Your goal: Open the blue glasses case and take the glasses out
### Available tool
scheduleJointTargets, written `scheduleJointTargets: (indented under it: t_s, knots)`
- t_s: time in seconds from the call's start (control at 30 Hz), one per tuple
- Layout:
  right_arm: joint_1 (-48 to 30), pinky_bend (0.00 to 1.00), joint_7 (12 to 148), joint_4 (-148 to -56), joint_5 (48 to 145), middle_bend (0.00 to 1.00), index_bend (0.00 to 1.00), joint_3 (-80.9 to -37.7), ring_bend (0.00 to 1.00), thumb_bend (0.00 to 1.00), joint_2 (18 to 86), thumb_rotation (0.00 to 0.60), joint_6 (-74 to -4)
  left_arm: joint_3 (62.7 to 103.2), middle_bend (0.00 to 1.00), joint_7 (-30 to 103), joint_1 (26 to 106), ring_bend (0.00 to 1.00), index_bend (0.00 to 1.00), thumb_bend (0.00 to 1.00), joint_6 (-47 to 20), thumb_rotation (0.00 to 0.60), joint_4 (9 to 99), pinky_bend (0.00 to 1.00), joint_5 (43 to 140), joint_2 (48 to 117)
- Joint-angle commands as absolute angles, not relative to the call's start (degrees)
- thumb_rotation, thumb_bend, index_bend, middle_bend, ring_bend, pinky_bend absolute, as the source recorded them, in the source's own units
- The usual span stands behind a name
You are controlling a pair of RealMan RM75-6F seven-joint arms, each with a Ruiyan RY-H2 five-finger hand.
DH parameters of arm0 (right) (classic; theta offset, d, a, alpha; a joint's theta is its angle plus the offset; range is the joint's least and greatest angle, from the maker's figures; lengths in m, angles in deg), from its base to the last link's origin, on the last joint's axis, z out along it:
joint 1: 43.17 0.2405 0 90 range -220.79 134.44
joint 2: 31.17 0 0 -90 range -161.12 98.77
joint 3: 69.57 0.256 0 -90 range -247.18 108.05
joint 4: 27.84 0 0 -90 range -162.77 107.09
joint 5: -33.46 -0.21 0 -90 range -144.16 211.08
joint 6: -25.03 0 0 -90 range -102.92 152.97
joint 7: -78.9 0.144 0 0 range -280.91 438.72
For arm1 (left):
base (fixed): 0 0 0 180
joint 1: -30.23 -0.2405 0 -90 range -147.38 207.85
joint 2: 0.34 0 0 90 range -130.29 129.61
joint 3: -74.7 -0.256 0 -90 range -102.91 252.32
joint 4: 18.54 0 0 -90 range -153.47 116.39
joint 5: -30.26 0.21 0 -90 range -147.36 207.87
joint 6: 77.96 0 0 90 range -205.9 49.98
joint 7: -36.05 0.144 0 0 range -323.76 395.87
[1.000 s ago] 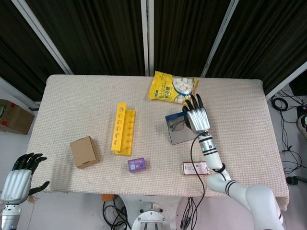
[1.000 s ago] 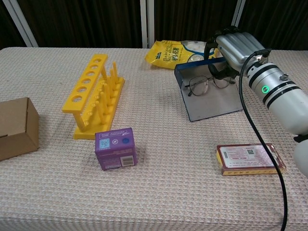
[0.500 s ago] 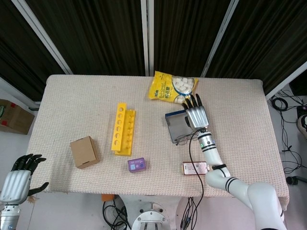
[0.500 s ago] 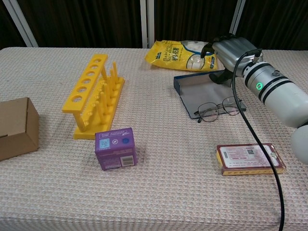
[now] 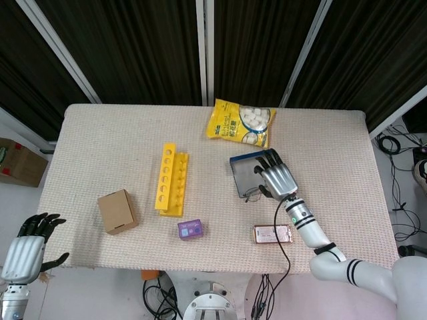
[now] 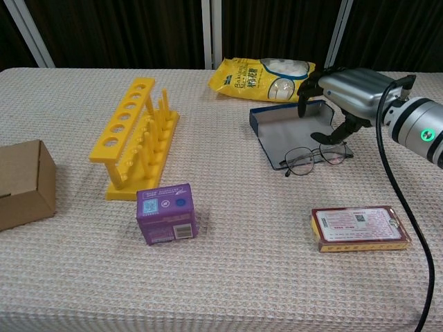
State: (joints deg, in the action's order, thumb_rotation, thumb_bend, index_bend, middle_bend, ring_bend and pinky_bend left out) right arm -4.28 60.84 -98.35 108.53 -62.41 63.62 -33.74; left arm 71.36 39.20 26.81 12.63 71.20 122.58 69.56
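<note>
1. A flat blue glasses case (image 6: 287, 128) is seen lying open on the woven beige tablecloth (image 6: 242, 277), just in front of a yellow plastic snack bag (image 6: 259, 76).
2. A pair of thin wire-framed glasses (image 6: 311, 158) is seen resting at the case's near edge, partly on the cloth.
3. The right hand (image 6: 346, 93), silver with black fingers (image 6: 304, 93), is held above the case and glasses; its fingers are spread and nothing is gripped. The thumb tip is seen close to the glasses; contact cannot be told.
4. The left hand (image 5: 27, 250) is seen beside the table's near left corner, fingers apart and nothing held.
5. Elsewhere on the cloth are placed a yellow plastic test-tube rack (image 6: 135, 135), a small purple box (image 6: 166, 213), a brown cardboard box (image 6: 24, 181) and a flat red packet (image 6: 358, 227).
</note>
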Motion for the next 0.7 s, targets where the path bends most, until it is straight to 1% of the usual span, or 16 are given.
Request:
scheduleJointTargets:
  t_s: [0.03, 0.33, 0.7]
  knots:
    - [-5.02, 0.0, 60.55, -96.82, 108.76, 0.22, 0.43, -63.65, 0.01, 0.32, 63.83, 0.6, -32.31, 71.3, 0.2, 39.27, 26.73, 0.12, 0.27, 0.09, 12.61, 0.6, 71.27, 0.14, 122.47, 69.55]
    - [-4.59, 0.0, 63.12, -91.71, 109.53, 0.24, 0.47, -63.97, 0.02, 0.34, 66.11, 0.6, -30.67, 71.2, 0.2, 39.63, 26.52, 0.12, 0.27, 0.09, 12.73, 0.6, 71.56, 0.14, 122.35, 69.46]
    - [-4.32, 0.0, 66.3, -89.02, 111.57, 0.28, 0.53, -64.17, 0.02, 0.36, 67.51, 0.6, -30.74, 71.28, 0.2, 39.67, 26.54, 0.12, 0.27, 0.09, 12.68, 0.6, 71.65, 0.14, 122.27, 69.47]
